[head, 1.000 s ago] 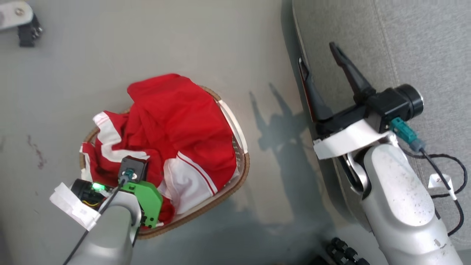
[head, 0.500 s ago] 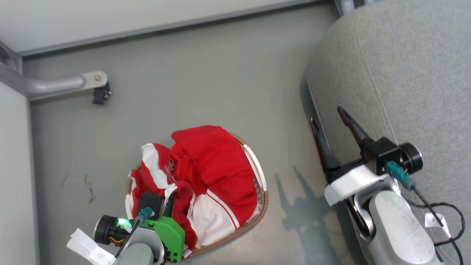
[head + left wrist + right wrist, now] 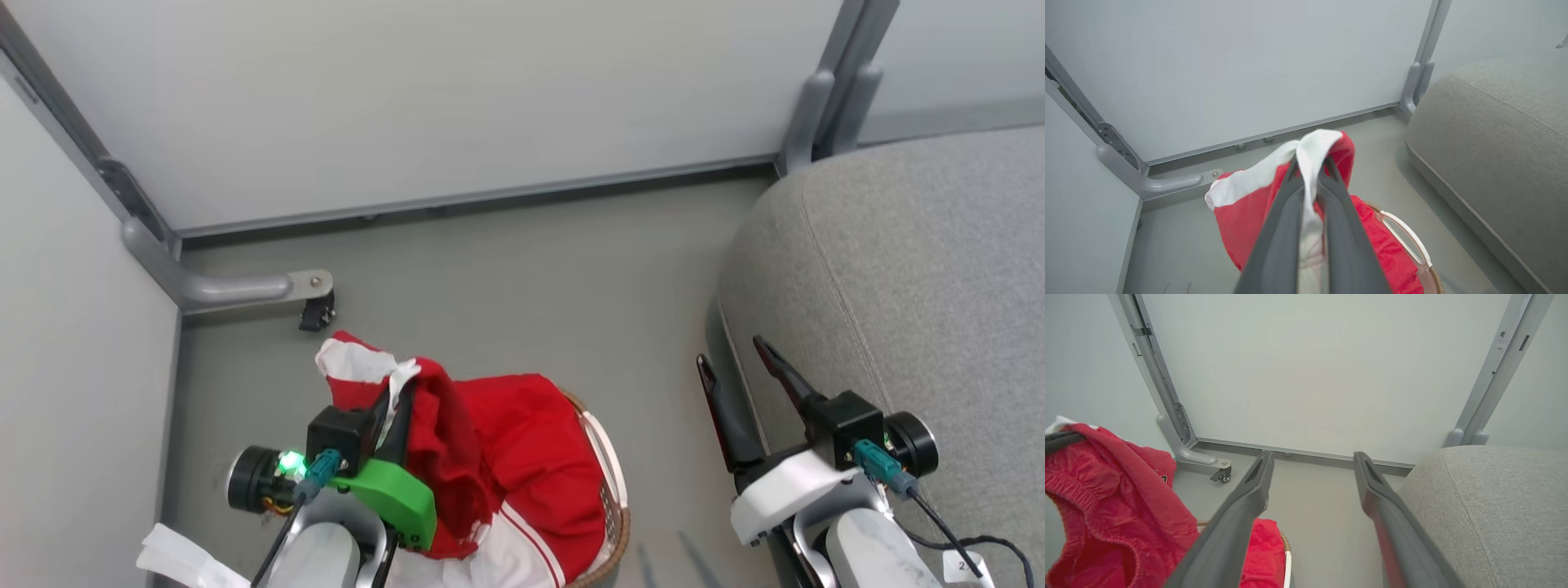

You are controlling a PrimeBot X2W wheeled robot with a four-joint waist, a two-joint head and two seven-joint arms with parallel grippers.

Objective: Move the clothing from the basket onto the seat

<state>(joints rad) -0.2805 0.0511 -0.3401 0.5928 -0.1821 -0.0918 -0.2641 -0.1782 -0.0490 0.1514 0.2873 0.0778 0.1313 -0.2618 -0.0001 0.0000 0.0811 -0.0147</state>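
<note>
My left gripper (image 3: 396, 398) is shut on a red garment with a white panel (image 3: 353, 362), which it holds up above the basket (image 3: 614, 498). In the left wrist view the white fold (image 3: 1312, 151) is pinched between the closed fingers, and red cloth (image 3: 1241, 216) hangs below. More red and white clothing (image 3: 531, 465) lies heaped in the basket. The grey couch (image 3: 914, 278) stands to the right. My right gripper (image 3: 731, 353) is open and holds nothing, next to the couch's front edge. From the right wrist, the lifted garment (image 3: 1106, 490) hangs at the left.
Pale partition walls (image 3: 424, 98) close off the back and left. A grey metal foot with a black caster (image 3: 314, 310) sits on the floor just behind the lifted garment. Grey floor (image 3: 531, 286) lies between basket and couch.
The head camera has swung upward, bringing the walls into view. My left gripper has risen out of the basket with a garment pinched in it. The right gripper stays open by the couch.
</note>
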